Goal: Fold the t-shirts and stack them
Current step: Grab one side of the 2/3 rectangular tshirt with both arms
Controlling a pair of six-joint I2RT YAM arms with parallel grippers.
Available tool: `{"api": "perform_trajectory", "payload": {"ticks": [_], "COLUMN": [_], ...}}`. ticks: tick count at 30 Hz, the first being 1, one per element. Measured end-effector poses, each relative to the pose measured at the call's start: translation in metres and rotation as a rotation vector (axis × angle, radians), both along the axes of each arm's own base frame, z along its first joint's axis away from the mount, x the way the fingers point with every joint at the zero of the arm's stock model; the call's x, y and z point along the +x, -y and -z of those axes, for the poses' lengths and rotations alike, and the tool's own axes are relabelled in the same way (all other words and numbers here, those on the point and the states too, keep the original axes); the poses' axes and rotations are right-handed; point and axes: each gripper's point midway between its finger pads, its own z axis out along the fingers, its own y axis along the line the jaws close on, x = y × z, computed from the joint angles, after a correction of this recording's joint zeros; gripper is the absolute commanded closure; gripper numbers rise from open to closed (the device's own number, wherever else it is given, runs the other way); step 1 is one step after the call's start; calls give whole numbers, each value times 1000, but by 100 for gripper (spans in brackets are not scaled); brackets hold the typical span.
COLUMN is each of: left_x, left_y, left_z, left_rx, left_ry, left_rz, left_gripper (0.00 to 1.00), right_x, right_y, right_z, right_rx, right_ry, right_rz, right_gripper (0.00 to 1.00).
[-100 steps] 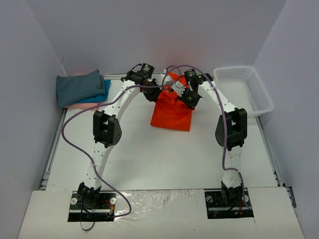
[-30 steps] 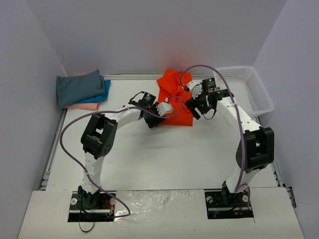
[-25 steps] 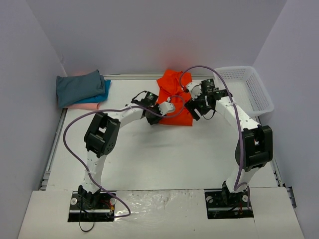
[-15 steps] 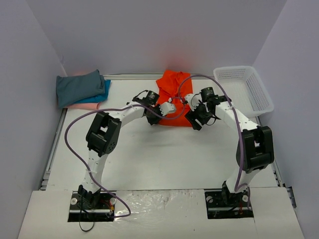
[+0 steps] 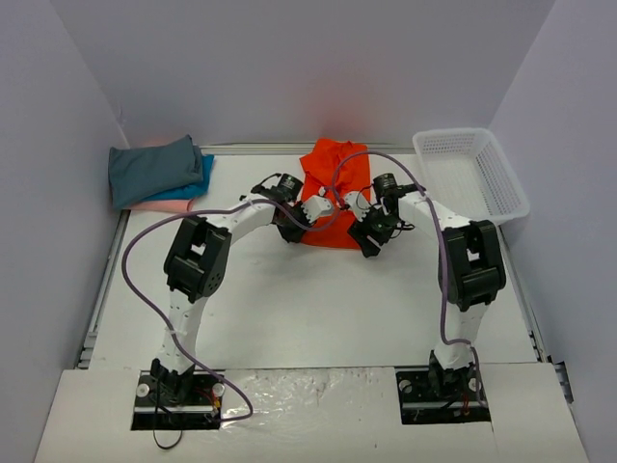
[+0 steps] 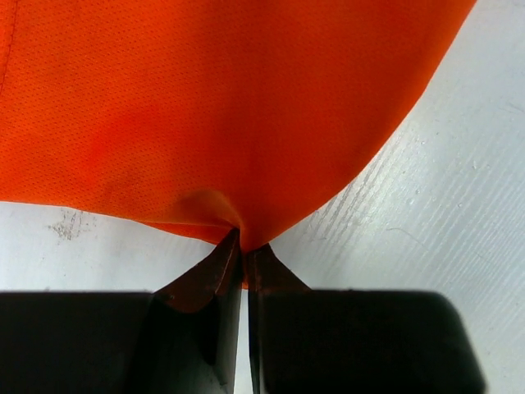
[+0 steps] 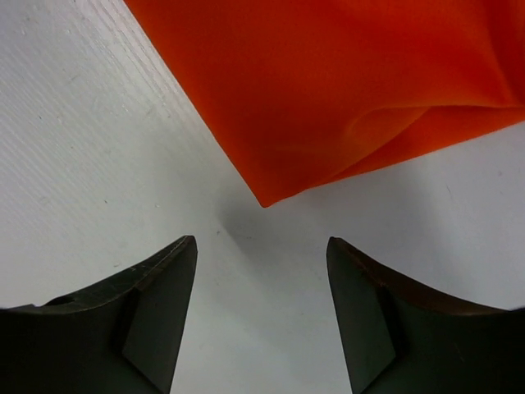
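White table (image 5: 289, 299), grey walls (image 5: 289, 68); left gripper (image 6: 244, 246) clenched on near hem of orange t-shirt (image 6: 205, 107); right gripper (image 7: 261, 246) agape over its near-right corner, nothing held: likely twin holds for next fold. Shirt lies far-centre; folded stack (image 5: 154, 172) far left. Change from second ago: left jaws now pinched, right gripper drawn nearer.

From above, you see the orange t-shirt (image 5: 333, 188) lying at the far middle of the table (image 5: 318, 299); the left gripper (image 5: 311, 213) meets its near left edge; the right gripper (image 5: 368, 236) sits at its near right corner; far left, a folded grey-teal t-shirt (image 5: 154, 169) tops a blue t-shirt (image 5: 199, 181) and a pink t-shirt (image 5: 162, 204); a white basket (image 5: 472, 178) stands far right.
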Motion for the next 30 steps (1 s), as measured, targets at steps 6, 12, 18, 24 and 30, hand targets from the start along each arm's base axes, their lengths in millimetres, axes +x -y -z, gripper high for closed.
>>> {"api": "perform_trajectory", "payload": {"ticks": [6,12,18,24,30], "left_x": [-2,-3,-4,-7,-25], "left_y": [-7,-8,-7,-7,-14], "left_z": [0,-1,-1,-2,-4], "left_rx": [-4,-20,-39,-44,-8], "left_ry": [-37,-64,-92,-110,-191], "left_rz": [-31,-54,-66,-69,-48], "left_gripper": [97,97,98,98,98], "right_x": [4,5,4,4,-12], "right_y": [-15,-22,-28,-29,-27], "right_z": [11,19,27,28,24], "right_rx": [16,24,15,13,-17], "right_ry": [-27,-48,-59,-57,-88], "right_rz": [-30,-44,-60,-61,-58], "right_gripper": [42,49,98,100,100]}}
